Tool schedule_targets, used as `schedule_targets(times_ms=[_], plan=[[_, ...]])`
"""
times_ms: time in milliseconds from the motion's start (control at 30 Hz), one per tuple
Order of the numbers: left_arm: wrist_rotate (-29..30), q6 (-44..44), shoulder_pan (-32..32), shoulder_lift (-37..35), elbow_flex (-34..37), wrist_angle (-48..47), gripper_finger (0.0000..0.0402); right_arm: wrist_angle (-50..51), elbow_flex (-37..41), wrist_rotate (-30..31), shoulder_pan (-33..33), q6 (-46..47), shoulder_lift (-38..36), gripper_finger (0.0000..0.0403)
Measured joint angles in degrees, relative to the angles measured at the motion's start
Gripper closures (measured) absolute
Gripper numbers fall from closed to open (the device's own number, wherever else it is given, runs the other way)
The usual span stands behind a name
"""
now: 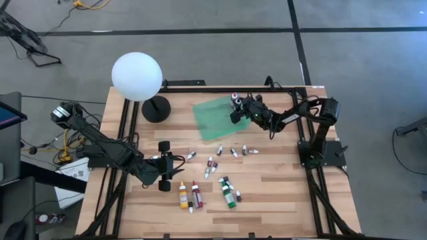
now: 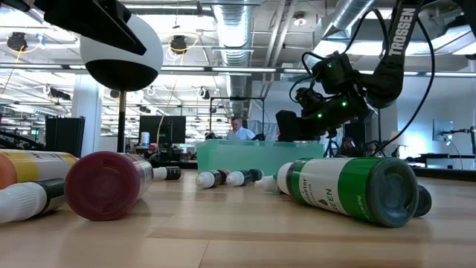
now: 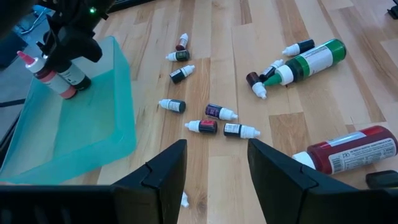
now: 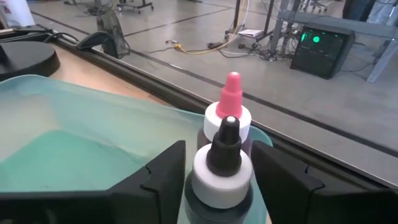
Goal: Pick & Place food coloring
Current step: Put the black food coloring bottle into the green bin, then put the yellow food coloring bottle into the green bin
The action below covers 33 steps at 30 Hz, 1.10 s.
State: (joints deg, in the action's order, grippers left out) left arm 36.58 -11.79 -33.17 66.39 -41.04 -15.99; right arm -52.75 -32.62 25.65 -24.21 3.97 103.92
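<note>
Two food coloring bottles (image 4: 225, 163) upright in green tray (image 1: 212, 119) corner; right gripper (image 1: 237, 109) around them, fingers apart, grip unclear. A dozen-odd small bottles (image 1: 211, 167) left on table (image 1: 280, 180). Left gripper (image 1: 171, 165) waits apart, empty.

A wooden plank table (image 1: 280, 193) stands on grey concrete floor (image 1: 213, 15) marked with dark lines, while exposed ducts (image 2: 236, 30) and strip lights cross the ceiling beyond.

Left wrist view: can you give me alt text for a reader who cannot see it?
The right gripper stands two bottles upright in the green tray. Small dropper bottles, a green bottle and a red bottle lie on the wooden table, beyond the left gripper's open fingers.
</note>
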Motion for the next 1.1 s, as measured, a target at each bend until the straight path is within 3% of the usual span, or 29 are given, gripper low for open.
schedule_targets(times_ms=[267,500,867,1100], plan=[[0.15,0.00,0.00,0.00,0.00,0.01,0.0236,-0.38,0.02,-0.07,0.60,-1.87,-1.32,0.0178],[0.11,0.00,0.00,0.00,0.00,0.00,0.0236,2.94,0.02,-0.11,1.47,-3.77,-7.72,0.0171],[-0.15,0.00,0.00,0.00,0.00,0.00,0.0236,20.85,0.04,0.24,10.58,-10.37,-31.71,0.0173],[-0.09,0.00,0.00,0.00,0.00,0.00,0.0236,37.81,0.04,-2.25,19.99,-0.95,-43.05,0.0173]])
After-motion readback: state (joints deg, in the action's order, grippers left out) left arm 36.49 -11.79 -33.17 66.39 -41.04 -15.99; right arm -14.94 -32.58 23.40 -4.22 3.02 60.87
